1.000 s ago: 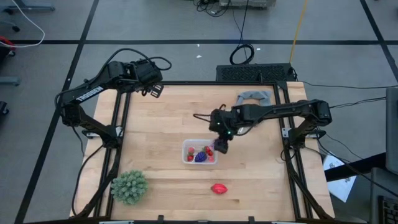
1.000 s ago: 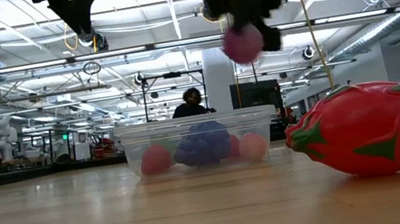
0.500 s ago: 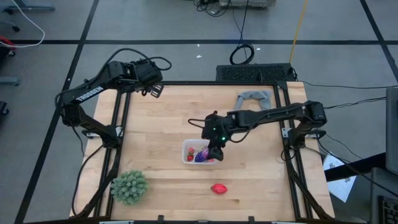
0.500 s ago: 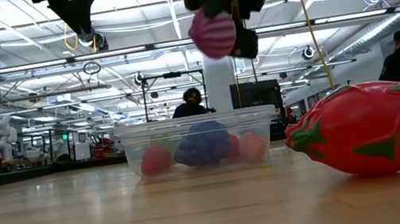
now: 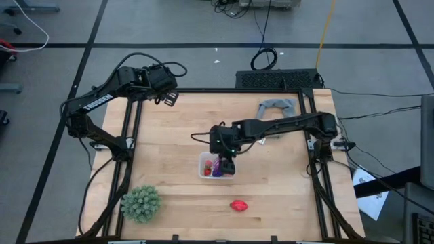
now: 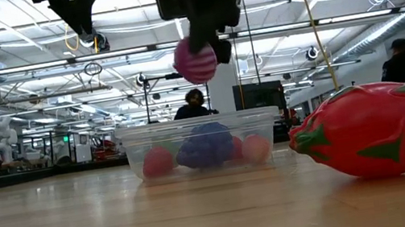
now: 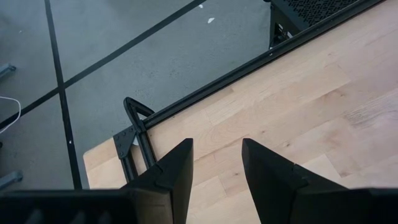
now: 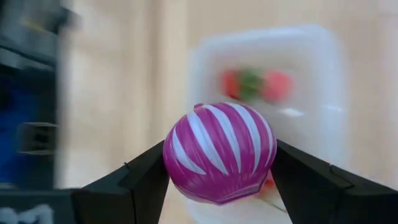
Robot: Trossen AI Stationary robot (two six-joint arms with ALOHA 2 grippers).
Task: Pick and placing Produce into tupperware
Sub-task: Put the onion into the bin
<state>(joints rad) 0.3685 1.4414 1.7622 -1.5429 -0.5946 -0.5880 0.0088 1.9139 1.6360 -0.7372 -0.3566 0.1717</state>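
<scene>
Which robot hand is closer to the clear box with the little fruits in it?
The right one. The right gripper hangs just above the clear tub, holding a magenta striped fruit. The left gripper waits far away at the table's back left corner.

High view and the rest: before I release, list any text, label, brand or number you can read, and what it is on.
"TROSSEN": white lettering along the left arm link in the high view; small, only just legible.
Paper sheet on the floor right of the table: print too small to read.
Magenta striped fruit, tupperware, red oval fruit: no text.
</scene>
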